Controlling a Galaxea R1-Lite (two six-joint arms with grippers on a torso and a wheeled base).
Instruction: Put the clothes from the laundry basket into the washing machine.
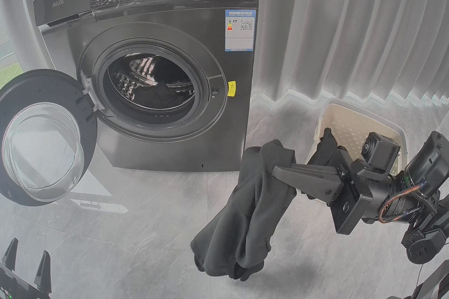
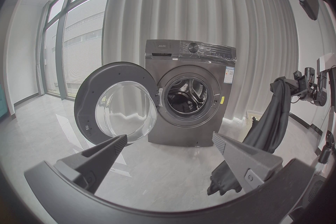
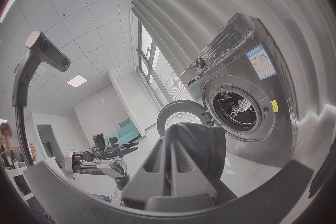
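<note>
R hand (image 1: 277, 171) clenched on dark garment (image 1: 252, 216) hanging over floor (image 1: 140, 230), L hand (image 1: 25, 262) released, washer (image 1: 234, 127) w/ door (image 1: 42, 85) wide open, basket (image 1: 365, 110) by curtain (image 1: 351, 19).

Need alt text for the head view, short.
The right gripper, shut on a dark garment, holds it hanging above the floor between the laundry basket and the washing machine. The machine's door stands open to the left, with dark cloth in the drum. The left gripper sits open at the bottom left corner.

You see the right gripper (image 1: 279, 171) clamped on a dark garment (image 1: 252, 220) hanging between the open washing machine (image 1: 234, 131) and the laundry basket (image 1: 361, 109).
</note>
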